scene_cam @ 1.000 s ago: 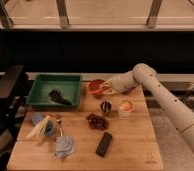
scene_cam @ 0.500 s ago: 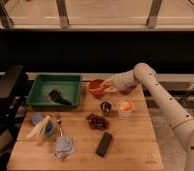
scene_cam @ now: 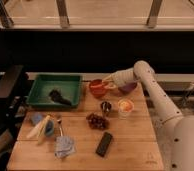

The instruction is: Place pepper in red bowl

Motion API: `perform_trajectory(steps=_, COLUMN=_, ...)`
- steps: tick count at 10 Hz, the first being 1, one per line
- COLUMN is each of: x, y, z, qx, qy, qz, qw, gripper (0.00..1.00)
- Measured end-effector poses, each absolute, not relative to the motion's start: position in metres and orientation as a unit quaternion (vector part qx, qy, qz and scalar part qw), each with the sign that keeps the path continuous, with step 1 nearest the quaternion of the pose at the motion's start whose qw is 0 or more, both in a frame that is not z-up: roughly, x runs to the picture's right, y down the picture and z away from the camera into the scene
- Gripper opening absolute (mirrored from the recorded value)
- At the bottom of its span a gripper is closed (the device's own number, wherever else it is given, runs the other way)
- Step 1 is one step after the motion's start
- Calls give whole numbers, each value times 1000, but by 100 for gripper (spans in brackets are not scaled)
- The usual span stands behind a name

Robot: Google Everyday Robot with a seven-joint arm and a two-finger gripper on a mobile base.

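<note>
Hovering at the right rim of the red bowl [scene_cam: 96, 87], gripper [scene_cam: 108, 82] with fingers partly open, pepper [scene_cam: 110, 86] seemingly at its tip lying lengthwise toward the bowl, just left of the purple bowl [scene_cam: 128, 88].

The robot's arm is a smooth, off-white series of rounded tubular segments with bulbous joints, widening to a broad pale base at lower right, ending in the pale gripper [scene_cam: 108, 82] at frame centre.
</note>
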State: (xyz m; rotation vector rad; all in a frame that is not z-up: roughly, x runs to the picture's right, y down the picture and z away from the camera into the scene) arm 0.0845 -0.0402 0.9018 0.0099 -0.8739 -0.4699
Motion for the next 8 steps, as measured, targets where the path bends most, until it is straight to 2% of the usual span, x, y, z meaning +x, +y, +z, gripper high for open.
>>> perform_trajectory(steps=1, x=82, y=-43, z=905, qx=6, qy=-422, qz=-227, qw=877, gripper=67)
perform_trajectory(steps=2, x=81, y=-45, z=907, qx=8, qy=-423, qz=-228, qw=877, gripper=73)
perform_trajectory(steps=8, x=77, y=-45, z=908, qx=9, qy=-426, qz=-231, qw=875, gripper=74)
